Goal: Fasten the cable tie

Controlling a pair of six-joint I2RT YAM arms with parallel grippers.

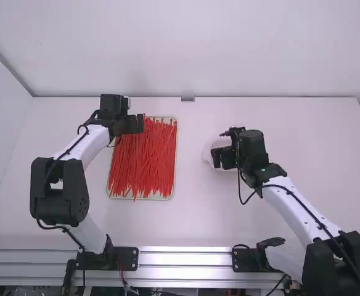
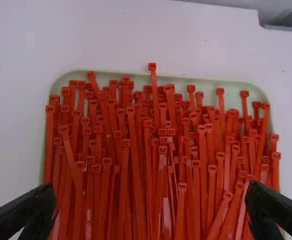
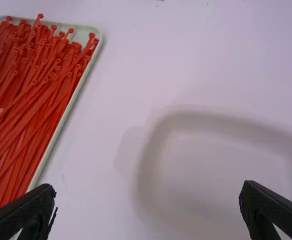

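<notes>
Item: heap of orange-red plastic cable ties [image 2: 156, 160], lying in a pale rectangular tray [image 2: 206, 82] on the white tabletop [image 1: 278, 123]. Left tool [image 2: 148, 187]: spread wide over the heap, holding nothing; lower it so you pinch one tie, not several. Right tool [image 3: 147, 187]: spread wide, empty, over a shallow white dish [image 3: 211, 160].

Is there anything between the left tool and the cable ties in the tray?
Nothing visible. The left tool hangs open directly above the cable ties, which lie piled loose in the uncovered tray, and no lid or other object sits between them. The right tool is off to the side, over a white bin.
</notes>
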